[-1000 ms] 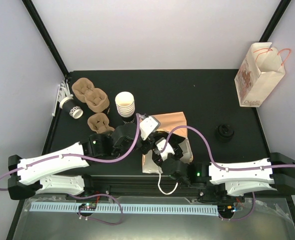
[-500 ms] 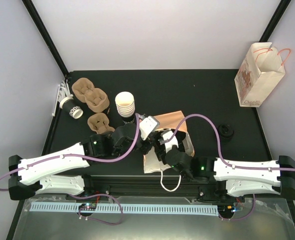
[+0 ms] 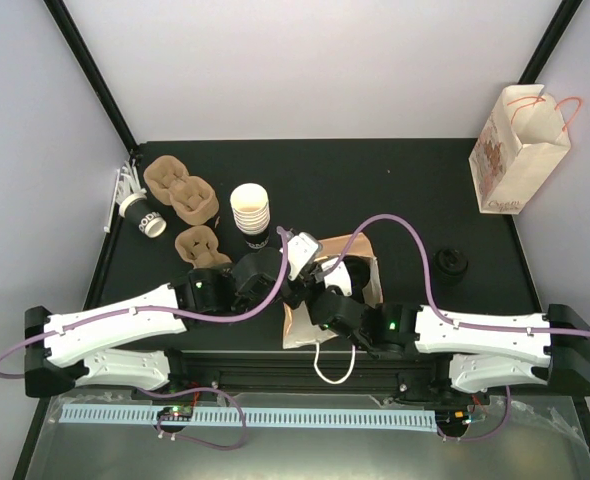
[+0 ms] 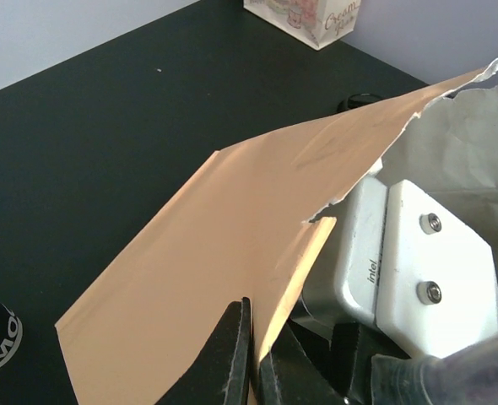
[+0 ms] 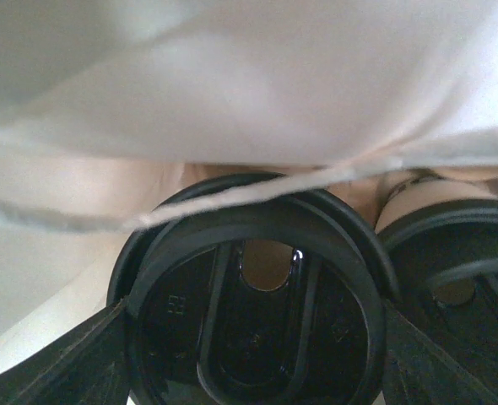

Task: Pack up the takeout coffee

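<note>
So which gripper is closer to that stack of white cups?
Left. The left gripper pinches the brown bag's edge just right of the stack of white cups; the right gripper sits farther right, inside the bag, clamped on a lidded cup.

Jaws grip black lid (image 5: 257,337); second lid (image 5: 460,261) right; paper bag (image 5: 232,76) above

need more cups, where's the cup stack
In the top view the cup stack sits left of centre, just right of the carriers and up-left of the brown bag.
</note>
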Tool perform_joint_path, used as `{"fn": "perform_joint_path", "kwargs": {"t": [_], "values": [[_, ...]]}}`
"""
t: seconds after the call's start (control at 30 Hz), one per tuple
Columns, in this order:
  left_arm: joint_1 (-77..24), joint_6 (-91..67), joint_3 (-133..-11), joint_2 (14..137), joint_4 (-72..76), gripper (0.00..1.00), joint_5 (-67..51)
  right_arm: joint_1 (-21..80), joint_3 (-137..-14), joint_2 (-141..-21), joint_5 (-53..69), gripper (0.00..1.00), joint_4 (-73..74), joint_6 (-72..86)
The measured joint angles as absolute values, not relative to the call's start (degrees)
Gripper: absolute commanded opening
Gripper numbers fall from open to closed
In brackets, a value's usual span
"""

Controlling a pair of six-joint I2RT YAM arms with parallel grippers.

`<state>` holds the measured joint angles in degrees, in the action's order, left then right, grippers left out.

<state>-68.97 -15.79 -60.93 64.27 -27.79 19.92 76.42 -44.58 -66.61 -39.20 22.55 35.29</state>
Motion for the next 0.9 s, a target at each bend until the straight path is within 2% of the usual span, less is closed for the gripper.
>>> {"fn": "perform_joint_path", "kwargs": {"t": [0.47,0.9], "values": [[-69.1,-18.9,-62.9,66.5,-29.0,0.02,22.7,74.2,-48.0,-64.3,-31.5,0.49,31.7,47.1],[-69.1,-19.7,-62.9,66.6,-29.0,0.02,20.0,69.0,-49.3,-65.5,-24.1,0.48,32.7,48.8]]}}
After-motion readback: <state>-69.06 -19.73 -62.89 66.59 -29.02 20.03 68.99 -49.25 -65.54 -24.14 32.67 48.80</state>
